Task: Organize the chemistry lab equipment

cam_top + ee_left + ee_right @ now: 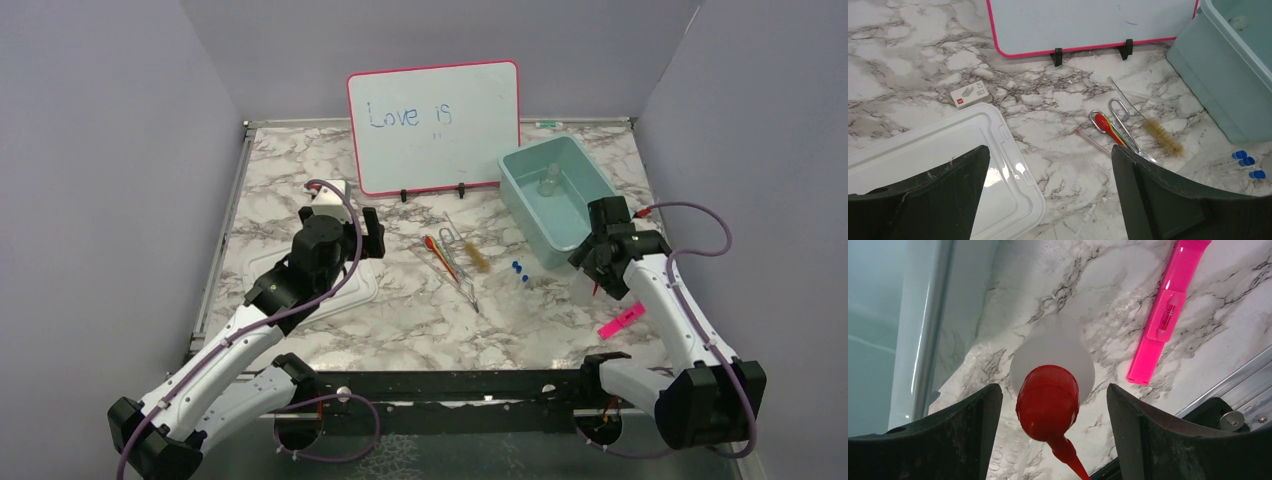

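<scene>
Loose lab equipment lies mid-table: red and orange sticks point(440, 255) point(1108, 126), a brown-bristled wire brush point(477, 252) point(1163, 137), metal tweezers point(466, 285) point(1128, 135), and clear tubes with blue caps point(518, 269) point(1246, 161). A small clear glass vessel point(549, 183) stands in the teal bin point(520, 205). My left gripper point(360, 235) point(1050, 150) hangs open above the edge of a white lid point(948, 165). My right gripper point(590, 270) point(1053, 390) is open on both sides of a white bottle's red spouted cap point(1048, 400), touching neither side.
A pink-framed whiteboard point(435, 125) stands at the back. A flat pink spirit level point(622, 320) point(1165, 315) lies near the right front edge. A small white box point(970, 95) lies behind the lid. The teal bin's wall point(923, 315) is close on the right gripper's left.
</scene>
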Tool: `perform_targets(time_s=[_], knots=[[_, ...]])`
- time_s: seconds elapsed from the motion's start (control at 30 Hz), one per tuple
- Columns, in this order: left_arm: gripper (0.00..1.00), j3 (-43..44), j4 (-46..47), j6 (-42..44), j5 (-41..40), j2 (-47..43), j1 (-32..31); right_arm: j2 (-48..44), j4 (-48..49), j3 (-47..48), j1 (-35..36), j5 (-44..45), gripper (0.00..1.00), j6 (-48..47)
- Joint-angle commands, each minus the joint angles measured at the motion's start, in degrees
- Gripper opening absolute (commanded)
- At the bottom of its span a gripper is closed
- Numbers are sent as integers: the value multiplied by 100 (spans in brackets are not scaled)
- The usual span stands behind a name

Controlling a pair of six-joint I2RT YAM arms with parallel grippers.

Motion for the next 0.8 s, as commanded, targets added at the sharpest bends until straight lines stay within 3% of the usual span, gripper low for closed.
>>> perform_targets(time_s=[0.0, 0.13, 0.3, 0.37, 0.77], knots=[[94, 100, 110, 38, 51, 19, 26, 98, 320, -147, -31, 109, 79, 367], [94, 104, 110, 30, 64, 49, 26, 48, 425, -302, -30, 57, 71, 428], [94, 114, 102, 30, 77, 68, 26, -104, 283, -211, -30, 183, 47, 521], [94, 110, 101, 30, 77, 57, 26, -285, 167, -62, -26, 361, 42, 535], [94, 120, 94, 12, 147, 70, 26, -665, -796, 1778, -25, 1347, 41, 107]])
